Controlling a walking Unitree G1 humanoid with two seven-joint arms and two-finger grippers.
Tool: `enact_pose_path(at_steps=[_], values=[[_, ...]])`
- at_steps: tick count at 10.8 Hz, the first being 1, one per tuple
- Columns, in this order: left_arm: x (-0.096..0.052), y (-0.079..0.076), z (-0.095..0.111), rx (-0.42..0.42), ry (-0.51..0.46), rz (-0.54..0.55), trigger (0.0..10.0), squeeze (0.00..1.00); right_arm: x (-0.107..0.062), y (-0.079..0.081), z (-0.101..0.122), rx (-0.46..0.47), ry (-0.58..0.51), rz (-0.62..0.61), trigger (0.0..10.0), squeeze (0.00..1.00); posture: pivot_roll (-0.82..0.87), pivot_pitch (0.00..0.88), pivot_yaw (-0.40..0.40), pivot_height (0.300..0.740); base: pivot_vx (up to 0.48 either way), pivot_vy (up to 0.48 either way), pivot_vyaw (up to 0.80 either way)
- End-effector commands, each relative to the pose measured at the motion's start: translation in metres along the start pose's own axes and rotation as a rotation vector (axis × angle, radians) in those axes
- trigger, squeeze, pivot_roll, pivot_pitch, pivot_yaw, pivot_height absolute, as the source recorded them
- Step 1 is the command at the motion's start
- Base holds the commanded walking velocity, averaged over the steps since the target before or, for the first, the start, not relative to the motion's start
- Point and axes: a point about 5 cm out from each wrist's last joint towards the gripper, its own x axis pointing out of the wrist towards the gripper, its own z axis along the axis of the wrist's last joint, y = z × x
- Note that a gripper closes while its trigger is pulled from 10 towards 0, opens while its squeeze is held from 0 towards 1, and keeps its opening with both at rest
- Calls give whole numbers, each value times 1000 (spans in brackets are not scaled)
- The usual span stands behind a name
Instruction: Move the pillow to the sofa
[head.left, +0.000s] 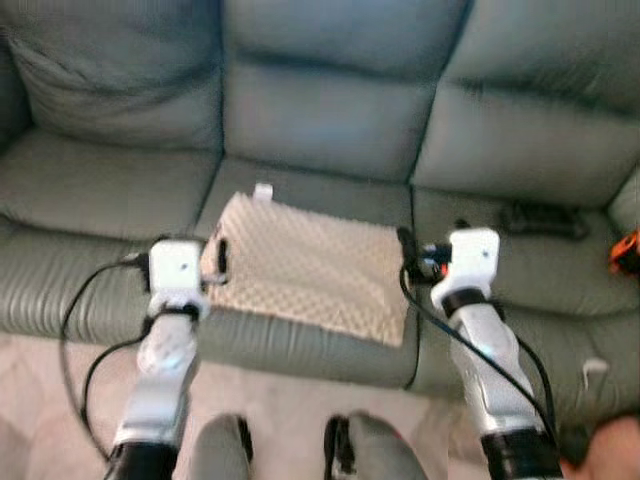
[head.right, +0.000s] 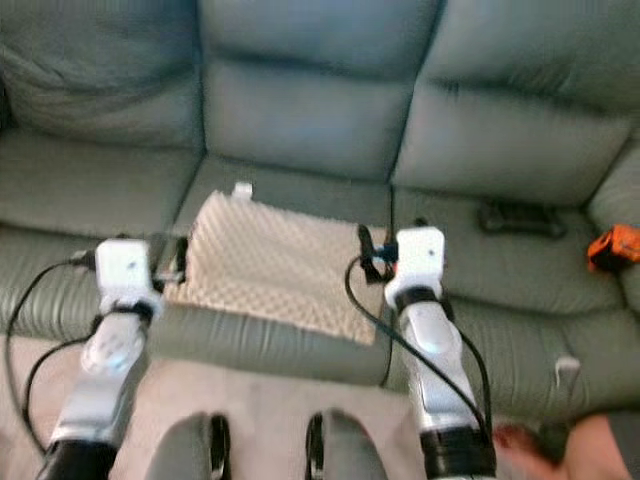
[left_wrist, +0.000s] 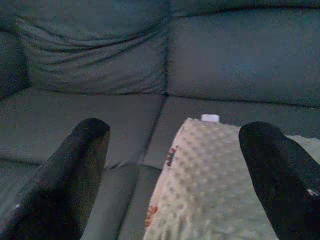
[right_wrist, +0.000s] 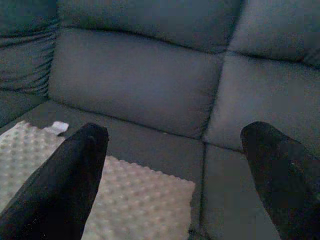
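A flat beige pillow (head.left: 305, 263) with a bumpy surface and a small white tag lies on the middle seat of the grey-green sofa (head.left: 330, 120), its front edge hanging over the seat's edge. My left gripper (head.left: 215, 258) is open at the pillow's left side. In the left wrist view the pillow (left_wrist: 210, 185) lies between the spread fingers (left_wrist: 75, 170). My right gripper (head.left: 410, 255) is open at the pillow's right side. The right wrist view has the pillow's corner (right_wrist: 135, 200) below its wide-apart fingers (right_wrist: 70, 175).
A black remote-like object (head.left: 543, 220) lies on the right seat, with an orange item (head.left: 626, 250) at the far right. A hand (head.left: 610, 450) shows at the bottom right. Beige carpet (head.left: 290, 390) lies before the sofa, where my legs stand.
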Motion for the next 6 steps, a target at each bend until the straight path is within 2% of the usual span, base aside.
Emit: enact_pose_path(at_steps=[1,2,3,4,6], values=[[-7,0,-4,16,3,-2,10000,0,-8,-7,-7,12,30,-37,10000,0,-1,45,-74,740,0,0,0],[-19,2,-13,19,25,2,10000,0,-22,-9,-12,-55,21,8,10000,0,-4,43,-78,740,0,0,788],[-26,4,-17,19,38,0,10000,0,-27,-10,-13,-61,20,14,10000,0,-7,48,-79,740,0,0,788],[-30,4,-18,14,47,-1,10000,0,-27,-5,-11,-95,-1,57,10000,0,-13,65,-77,740,0,0,763],[-25,1,-15,1,39,1,10000,0,-18,-1,-8,-77,-10,60,10000,0,-12,68,-76,740,0,0,769]])
